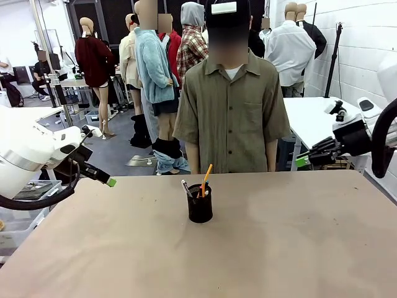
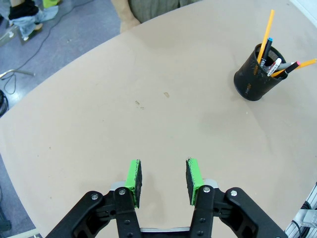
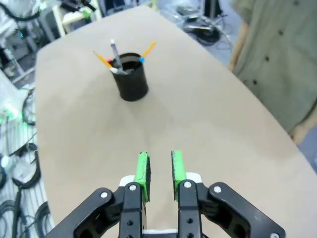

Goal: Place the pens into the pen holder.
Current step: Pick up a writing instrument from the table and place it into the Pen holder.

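The pen holder (image 1: 200, 207) is a small black wire-mesh cup with a solid rim, standing upright on the table (image 1: 279, 248) near its middle, toward the far edge where a person in an olive short-sleeved shirt (image 1: 231, 115) stands. The pens stand inside the pen holder, leaning out over its rim. In the left wrist view an orange-yellow pencil (image 2: 266, 34) slants up from the cup (image 2: 258, 73), a second orange stick (image 2: 297, 65) leans out to the side, and a silver-grey pen (image 2: 274, 67) and a dark one lie between them; how many sticks there are in all is hard to make out, since their lower ends are hidden inside the mesh. The table top is a plain, matte tan sheet with a few faint specks.

The left claw (image 2: 163, 178) hangs above the table well away from the pen holder, its green pads set apart with nothing between them. The right claw (image 3: 160, 170) also hangs well away from the pen holder (image 3: 131, 77), its green pads nearly together, a narrow gap left, holding nothing. In the front view both claws sit at the sides, the right claw (image 1: 302, 159) partly lost against dark clutter.
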Controlling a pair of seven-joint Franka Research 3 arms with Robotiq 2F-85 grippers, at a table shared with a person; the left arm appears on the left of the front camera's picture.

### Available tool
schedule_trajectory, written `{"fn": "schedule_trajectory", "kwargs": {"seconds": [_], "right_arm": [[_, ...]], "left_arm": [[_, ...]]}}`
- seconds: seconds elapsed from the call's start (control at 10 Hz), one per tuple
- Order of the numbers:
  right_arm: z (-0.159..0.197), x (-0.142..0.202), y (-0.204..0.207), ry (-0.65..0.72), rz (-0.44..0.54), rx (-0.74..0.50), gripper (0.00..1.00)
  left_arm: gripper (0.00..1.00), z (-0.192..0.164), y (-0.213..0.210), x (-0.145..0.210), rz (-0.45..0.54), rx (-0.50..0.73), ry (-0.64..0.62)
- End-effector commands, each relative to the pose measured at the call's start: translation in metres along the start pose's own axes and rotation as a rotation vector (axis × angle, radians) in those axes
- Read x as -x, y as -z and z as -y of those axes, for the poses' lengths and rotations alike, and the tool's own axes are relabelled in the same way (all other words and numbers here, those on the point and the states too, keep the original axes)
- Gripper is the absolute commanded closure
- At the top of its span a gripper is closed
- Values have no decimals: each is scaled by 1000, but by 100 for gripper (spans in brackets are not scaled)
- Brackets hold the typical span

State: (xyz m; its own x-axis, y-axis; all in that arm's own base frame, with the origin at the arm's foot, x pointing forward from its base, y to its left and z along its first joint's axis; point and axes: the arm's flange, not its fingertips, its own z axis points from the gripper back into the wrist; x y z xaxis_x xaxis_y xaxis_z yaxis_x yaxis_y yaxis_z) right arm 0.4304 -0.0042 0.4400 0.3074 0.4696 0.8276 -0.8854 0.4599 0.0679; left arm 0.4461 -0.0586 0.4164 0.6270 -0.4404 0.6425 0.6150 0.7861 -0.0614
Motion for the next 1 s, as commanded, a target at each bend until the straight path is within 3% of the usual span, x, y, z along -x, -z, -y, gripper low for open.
{"fn": "schedule_trajectory", "kwargs": {"seconds": [0.0,0.5,0.9], "right_arm": [[-2,-5,17,135,-58,21,74],[-1,-23,18,236,-138,42,0],[-3,-19,17,224,-113,35,0]], "left_arm": [[51,0,0,-1,6,-10,6],[51,0,0,-1,6,-10,6],[51,0,0,-1,6,-10,6]]}}
